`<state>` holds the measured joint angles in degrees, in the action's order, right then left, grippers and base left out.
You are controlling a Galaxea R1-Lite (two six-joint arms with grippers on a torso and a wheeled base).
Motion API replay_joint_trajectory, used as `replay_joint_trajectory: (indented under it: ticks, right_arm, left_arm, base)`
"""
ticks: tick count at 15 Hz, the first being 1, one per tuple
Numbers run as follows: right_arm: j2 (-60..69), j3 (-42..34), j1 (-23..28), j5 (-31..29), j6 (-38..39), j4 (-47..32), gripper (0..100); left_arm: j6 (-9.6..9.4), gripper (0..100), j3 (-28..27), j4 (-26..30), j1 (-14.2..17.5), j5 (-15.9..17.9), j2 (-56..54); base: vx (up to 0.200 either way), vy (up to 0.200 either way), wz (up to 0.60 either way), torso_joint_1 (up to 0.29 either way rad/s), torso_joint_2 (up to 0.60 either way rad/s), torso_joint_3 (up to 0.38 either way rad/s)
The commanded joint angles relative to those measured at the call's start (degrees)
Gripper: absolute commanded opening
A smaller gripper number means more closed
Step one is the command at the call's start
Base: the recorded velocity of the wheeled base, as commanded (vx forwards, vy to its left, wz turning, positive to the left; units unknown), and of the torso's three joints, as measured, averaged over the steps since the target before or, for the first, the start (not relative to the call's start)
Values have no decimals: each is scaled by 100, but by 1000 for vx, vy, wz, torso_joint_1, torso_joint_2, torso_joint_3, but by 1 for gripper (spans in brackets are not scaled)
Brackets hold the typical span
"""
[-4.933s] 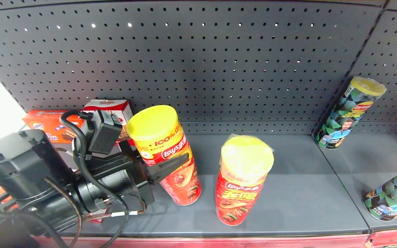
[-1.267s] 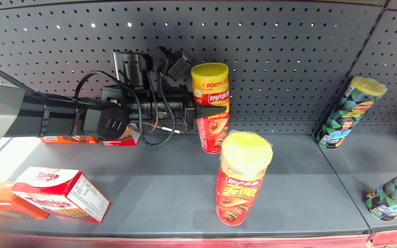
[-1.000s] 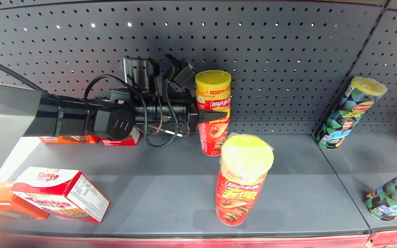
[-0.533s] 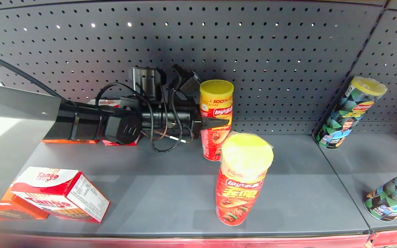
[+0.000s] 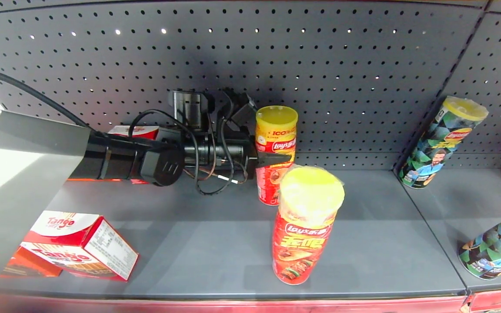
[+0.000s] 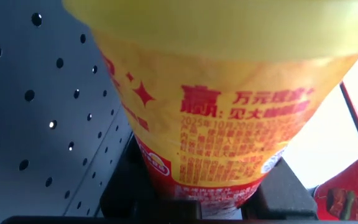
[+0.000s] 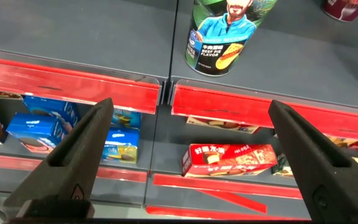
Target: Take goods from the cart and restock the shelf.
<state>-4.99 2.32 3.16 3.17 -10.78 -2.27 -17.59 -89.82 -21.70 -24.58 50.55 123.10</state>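
Observation:
My left gripper [image 5: 276, 159] is shut on a red chip can with a yellow lid [image 5: 275, 143]. It holds the can upright near the pegboard, deep on the grey shelf [image 5: 215, 243], base at or just above the floor. In the left wrist view the can [image 6: 229, 118] sits close between the dark fingers [image 6: 281, 186]. A second red chip can [image 5: 306, 226] stands just in front and to the right. My right gripper [image 7: 191, 168] is open, lower down, facing the lower shelves' red edge strips [image 7: 73, 81].
A red and white wafer box [image 5: 76, 248] and an orange box [image 5: 28, 268] lie at the front left. More boxes [image 5: 133, 130] sit behind the arm. Green patterned cans [image 5: 446, 139] [image 5: 494, 248] stand at the right, one [image 7: 229, 28] in the right wrist view.
The left arm carried the can from the front left to the back of the shelf. Over the last second it lowered it and shifted it slightly right.

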Motion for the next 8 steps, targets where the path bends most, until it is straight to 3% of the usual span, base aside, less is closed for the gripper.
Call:
replay_joint_trajectory:
  ticks: [1,6,8]
  right_arm:
    - [-11,-3,1,8,-3,-2,100]
    - [-11,6,1,-1,-3,-2,100]
    - [-11,6,1,-1,-3,-2,100]
  left_arm:
    - [1,100,8,-36,5,-2,12]
    - [1,100,272,-229,14,-46,-146]
    - [-7,100,703,-238,49,-72,-524]
  base:
    - [0,0,0,0,0,0]
    - [0,0,0,0,0,0]
    - [0,0,0,0,0,0]
